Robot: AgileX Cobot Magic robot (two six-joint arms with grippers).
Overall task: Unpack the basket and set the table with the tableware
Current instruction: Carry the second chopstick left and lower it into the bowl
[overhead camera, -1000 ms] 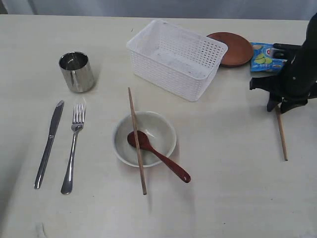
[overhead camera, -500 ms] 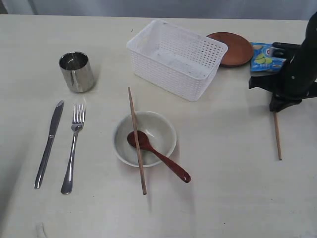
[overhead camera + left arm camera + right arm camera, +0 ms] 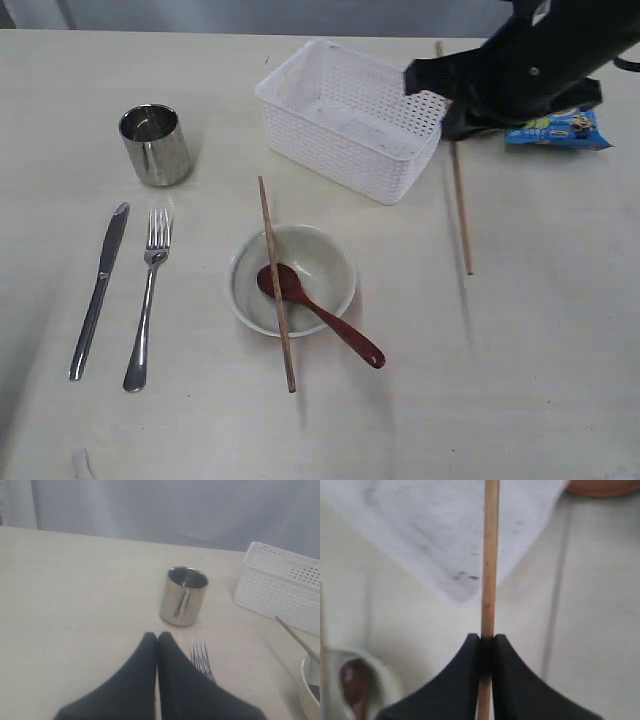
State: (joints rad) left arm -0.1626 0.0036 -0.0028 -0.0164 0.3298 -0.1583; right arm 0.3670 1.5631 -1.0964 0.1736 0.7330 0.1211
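Note:
My right gripper [image 3: 455,125] [image 3: 487,639] is shut on a wooden chopstick [image 3: 462,210] [image 3: 490,555] and holds it above the table [image 3: 520,340], beside the right corner of the white basket [image 3: 350,115]. The second chopstick [image 3: 277,285] lies across the pale bowl [image 3: 310,262], which holds the dark red spoon [image 3: 325,315]. On the left stand the steel cup [image 3: 155,145] [image 3: 183,596], the knife [image 3: 98,290] and the fork [image 3: 148,300] [image 3: 201,657]. My left gripper [image 3: 157,637] is shut and empty, well above the table before the cup. The arm hides the brown plate in the exterior view; its edge [image 3: 605,486] shows in the right wrist view.
A blue snack packet [image 3: 560,128] lies at the back right, partly under my right arm. The basket looks empty inside. The left wrist view also shows the basket's side [image 3: 280,595] and the bowl's rim [image 3: 309,687].
My right arm has swung left from the right edge toward the basket, carrying the chopstick with it and lifting it off the table. It now covers the brown plate.

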